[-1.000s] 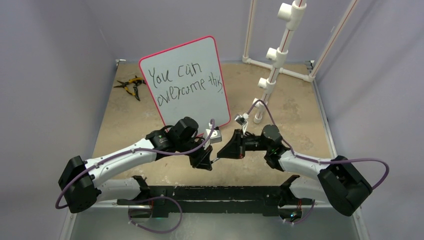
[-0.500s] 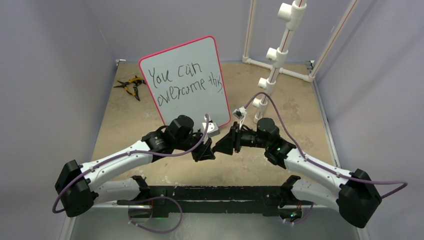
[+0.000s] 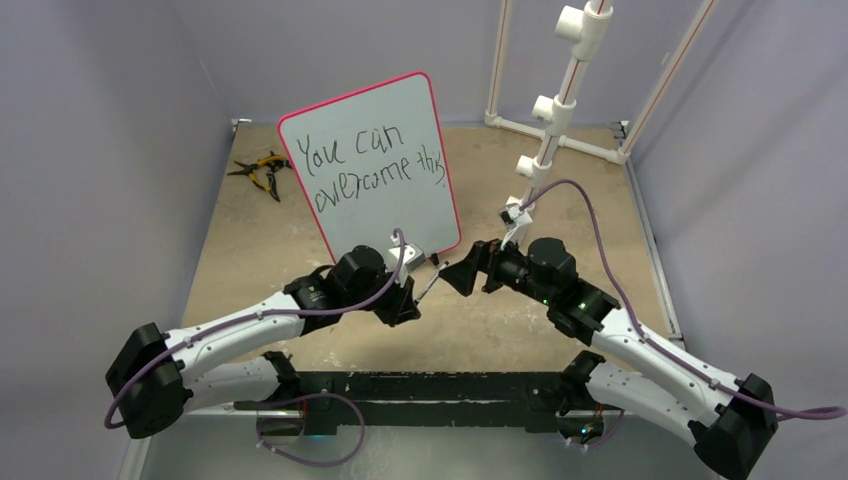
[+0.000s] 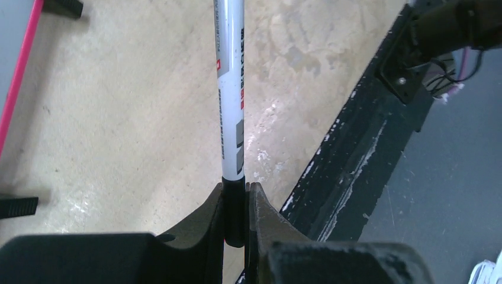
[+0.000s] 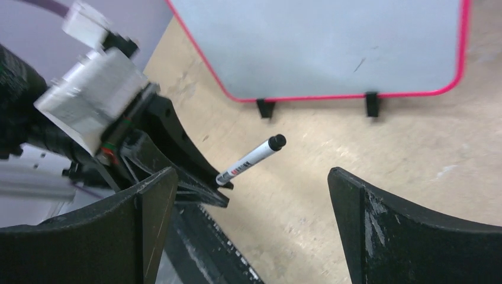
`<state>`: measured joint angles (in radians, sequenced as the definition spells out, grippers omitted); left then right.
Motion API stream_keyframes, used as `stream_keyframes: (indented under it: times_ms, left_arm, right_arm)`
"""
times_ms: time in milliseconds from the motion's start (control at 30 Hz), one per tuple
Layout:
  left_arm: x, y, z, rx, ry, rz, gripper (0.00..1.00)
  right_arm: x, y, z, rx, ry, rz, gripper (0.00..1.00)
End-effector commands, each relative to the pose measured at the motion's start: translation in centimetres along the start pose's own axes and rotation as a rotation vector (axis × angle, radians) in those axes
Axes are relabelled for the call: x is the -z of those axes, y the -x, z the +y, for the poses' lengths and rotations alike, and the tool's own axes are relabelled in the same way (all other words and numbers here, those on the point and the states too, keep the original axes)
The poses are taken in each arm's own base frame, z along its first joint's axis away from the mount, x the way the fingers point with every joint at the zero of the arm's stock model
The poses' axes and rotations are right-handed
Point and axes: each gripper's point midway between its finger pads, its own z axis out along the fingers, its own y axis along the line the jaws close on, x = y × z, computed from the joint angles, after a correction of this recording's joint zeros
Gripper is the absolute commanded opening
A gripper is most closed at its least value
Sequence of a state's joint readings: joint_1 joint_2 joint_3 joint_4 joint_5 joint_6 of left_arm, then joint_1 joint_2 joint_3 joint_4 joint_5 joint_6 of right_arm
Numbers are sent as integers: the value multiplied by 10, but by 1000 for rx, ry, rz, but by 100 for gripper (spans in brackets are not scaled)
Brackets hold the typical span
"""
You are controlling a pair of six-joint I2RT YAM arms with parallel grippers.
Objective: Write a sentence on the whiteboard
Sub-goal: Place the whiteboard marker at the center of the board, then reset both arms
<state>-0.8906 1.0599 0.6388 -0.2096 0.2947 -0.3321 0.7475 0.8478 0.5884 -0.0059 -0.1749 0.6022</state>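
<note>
The whiteboard stands tilted at the back of the table, red-rimmed, with the sentence in black across two lines. My left gripper is in front of the board's lower edge, shut on the black end of a white marker. In the left wrist view the marker sticks straight out from the closed left gripper. My right gripper is open just right of the marker, not touching it. The right wrist view shows the marker with its black cap, between and beyond the open right gripper, below the whiteboard.
Yellow-handled pliers lie at the back left. A white PVC pipe frame rises at the back right. A black rail runs along the near edge. Grey walls close in on both sides.
My right gripper has opened from shut and drawn back to the right, off the marker. The left gripper, still holding the marker, has shifted slightly toward the board.
</note>
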Motion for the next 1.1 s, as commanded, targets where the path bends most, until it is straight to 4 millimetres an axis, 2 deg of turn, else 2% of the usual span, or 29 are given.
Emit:
stream_keyframes:
  times_ms: [0, 133, 300, 467, 633, 700, 833, 1000, 1067]
  left_arm:
    - [-15, -18, 24, 133, 121, 28, 0]
    - [-27, -35, 37, 197, 171, 67, 0]
    - [-34, -44, 45, 240, 198, 68, 12]
    - [-31, -44, 58, 252, 272, 43, 37]
    - [-28, -28, 59, 231, 281, -3, 53]
    - [-25, -14, 59, 217, 285, -34, 56]
    - [-11, 31, 66, 190, 313, -127, 61]
    - [20, 107, 76, 153, 333, -249, 62]
    - [39, 144, 77, 118, 341, -327, 67]
  right_arm:
    - [5, 18, -23, -8, -147, -87, 99]
    - [5, 9, -46, -39, -240, -92, 99]
    - [13, 13, -71, -52, -358, -134, 99]
    - [30, 26, -94, -72, -451, -216, 99]
    - [44, 43, -112, -85, -502, -285, 99]
    - [50, 50, -115, -72, -524, -312, 99]
    - [63, 71, -115, -27, -558, -382, 99]
    - [86, 112, -100, 55, -580, -496, 99]
    - [100, 130, -95, 91, -610, -556, 98]
